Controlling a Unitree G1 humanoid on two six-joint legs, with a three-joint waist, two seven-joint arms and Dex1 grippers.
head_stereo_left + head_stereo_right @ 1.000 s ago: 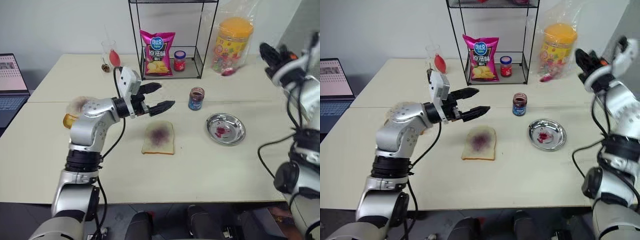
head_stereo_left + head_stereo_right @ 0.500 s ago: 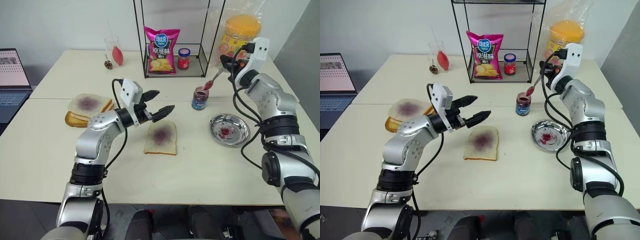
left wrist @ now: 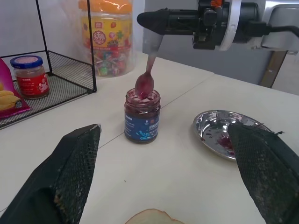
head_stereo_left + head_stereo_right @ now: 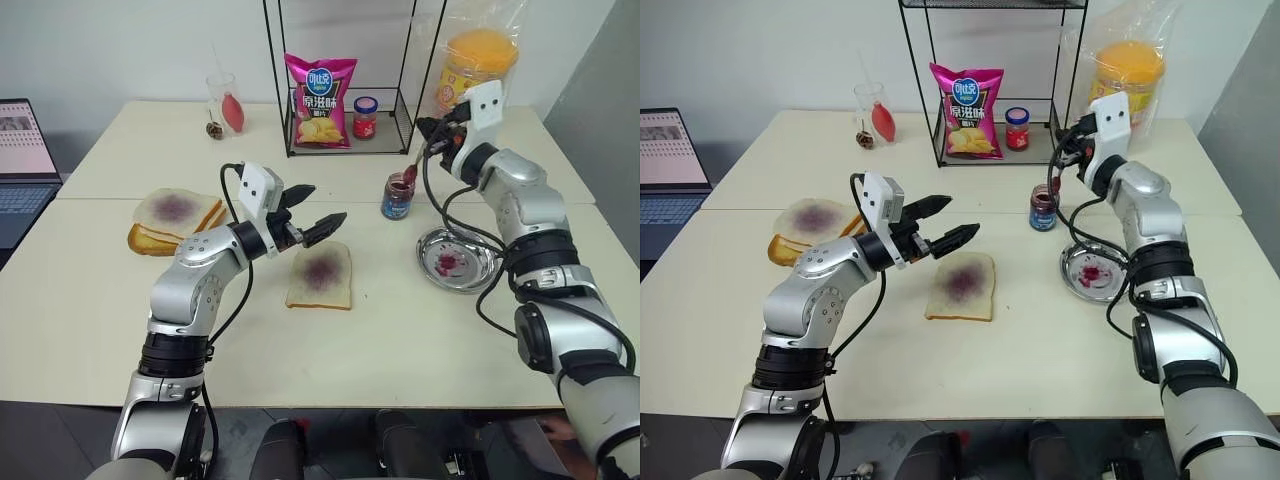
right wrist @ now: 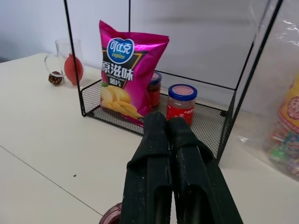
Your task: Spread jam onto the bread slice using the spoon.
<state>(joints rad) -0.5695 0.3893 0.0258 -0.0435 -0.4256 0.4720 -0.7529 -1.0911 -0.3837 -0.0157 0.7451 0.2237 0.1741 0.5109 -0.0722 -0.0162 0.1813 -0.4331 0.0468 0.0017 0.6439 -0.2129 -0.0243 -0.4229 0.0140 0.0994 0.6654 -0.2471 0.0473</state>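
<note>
Left wrist view shows the right gripper (image 3: 150, 21) closed on the spoon (image 3: 146, 77), its red-smeared bowl at the mouth of the jam (image 3: 142, 116) jar, near the metal dish (image 3: 224, 136). On the table, the bread slice (image 4: 320, 275) lies just below the left gripper (image 4: 312, 211), whose fingers are spread wide and empty.

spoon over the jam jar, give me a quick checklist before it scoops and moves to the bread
1. Right end effector shut on the spoon: ok.
2. Spoon bowl at the mouth of the jam jar: ok.
3. Jar upright on the table: ok.
4. Bread slice lying flat, uncovered: ok.
5. Left end effector open, hovering by the slice's far edge, may crowd the path: not ok.
6. Jam on the bowl: ok.
</note>
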